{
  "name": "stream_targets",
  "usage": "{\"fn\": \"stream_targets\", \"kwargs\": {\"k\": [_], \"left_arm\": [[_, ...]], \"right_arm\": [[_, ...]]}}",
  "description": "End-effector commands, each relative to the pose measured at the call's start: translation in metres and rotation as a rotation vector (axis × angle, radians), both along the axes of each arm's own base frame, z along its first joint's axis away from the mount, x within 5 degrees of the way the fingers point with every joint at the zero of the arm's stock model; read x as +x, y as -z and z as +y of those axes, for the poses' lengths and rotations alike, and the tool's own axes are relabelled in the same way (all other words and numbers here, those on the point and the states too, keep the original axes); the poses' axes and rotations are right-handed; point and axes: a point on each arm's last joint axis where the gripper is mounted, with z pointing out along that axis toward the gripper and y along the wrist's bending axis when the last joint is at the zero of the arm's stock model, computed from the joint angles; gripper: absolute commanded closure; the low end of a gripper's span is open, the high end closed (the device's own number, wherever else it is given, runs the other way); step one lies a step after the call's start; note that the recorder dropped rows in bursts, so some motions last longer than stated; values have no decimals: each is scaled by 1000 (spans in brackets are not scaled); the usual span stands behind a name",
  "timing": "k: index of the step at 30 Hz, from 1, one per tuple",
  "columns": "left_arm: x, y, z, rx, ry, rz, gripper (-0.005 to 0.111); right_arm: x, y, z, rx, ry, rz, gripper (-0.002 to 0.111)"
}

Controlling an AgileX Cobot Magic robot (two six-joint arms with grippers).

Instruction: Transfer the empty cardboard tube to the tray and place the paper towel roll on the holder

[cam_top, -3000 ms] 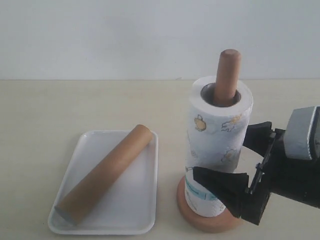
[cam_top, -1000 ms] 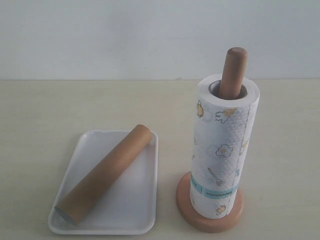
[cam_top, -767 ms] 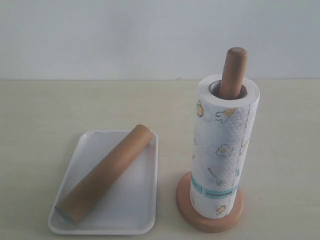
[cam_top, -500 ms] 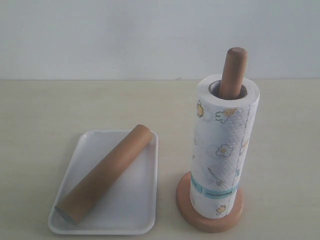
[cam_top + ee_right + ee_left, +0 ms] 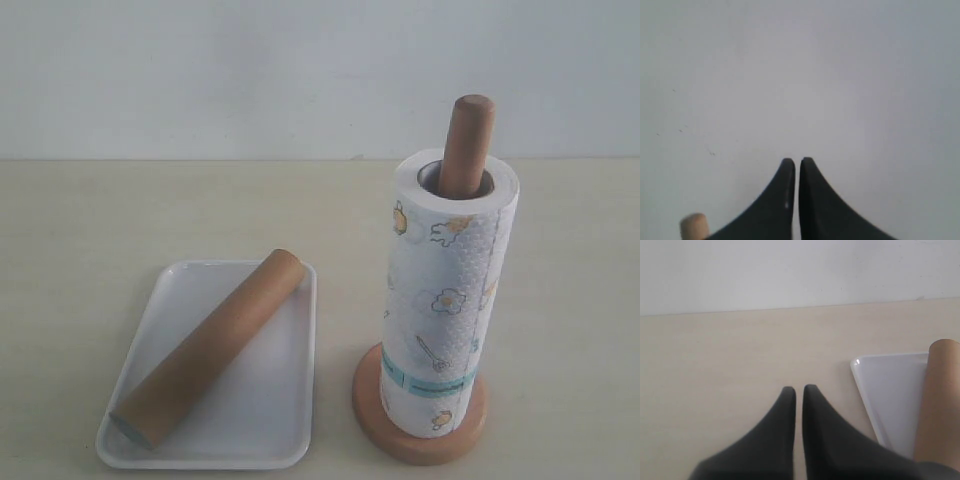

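The brown cardboard tube (image 5: 208,346) lies slantwise inside the white tray (image 5: 277,420) at the front left. The printed paper towel roll (image 5: 447,290) stands upright on the wooden holder (image 5: 420,440), whose dowel top (image 5: 468,140) pokes out of the roll's core. Neither gripper shows in the exterior view. In the left wrist view my left gripper (image 5: 799,388) is shut with nothing in it, above bare table beside the tray (image 5: 890,390) and the tube (image 5: 940,400). My right gripper (image 5: 796,161) is shut and empty, facing the pale wall; the dowel tip (image 5: 692,226) shows at the frame's edge.
The light wooden table (image 5: 120,210) runs back to a plain pale wall (image 5: 250,70). Nothing else stands on the table in these views.
Three seconds ago my right gripper stood open around the lower roll, which sat tilted. It has since left the exterior view and the roll stands straight. Nothing on the table has moved in the last second.
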Motion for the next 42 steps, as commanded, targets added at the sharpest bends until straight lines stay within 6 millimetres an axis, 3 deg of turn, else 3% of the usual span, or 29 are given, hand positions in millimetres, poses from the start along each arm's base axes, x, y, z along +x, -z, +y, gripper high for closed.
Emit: {"fn": "stream_targets", "kwargs": {"k": [1, 5, 12, 21, 25, 32, 39, 40, 42], "left_arm": [[0, 1, 0, -17, -3, 2, 102], [0, 1, 0, -17, -3, 2, 102], [0, 1, 0, -17, -3, 2, 102], [0, 1, 0, -17, -3, 2, 102], [0, 1, 0, -17, -3, 2, 102], [0, 1, 0, -17, -3, 2, 102], [0, 1, 0, -17, -3, 2, 102], [0, 1, 0, -17, -3, 2, 102], [0, 1, 0, -17, -3, 2, 102]], "right_arm": [[5, 16, -5, -73, 84, 148, 105], [7, 27, -7, -136, 114, 262, 105], [7, 29, -8, -262, 143, 259, 105], [6, 46, -7, -281, 112, 440, 105], [-8, 54, -16, -303, 215, 516, 105], [-30, 53, -20, -313, 277, 434, 105], [-16, 109, -20, -318, 273, 475, 105], [-15, 108, -20, -308, 274, 457, 105], [-18, 120, -20, -314, 252, 587, 105]]}}
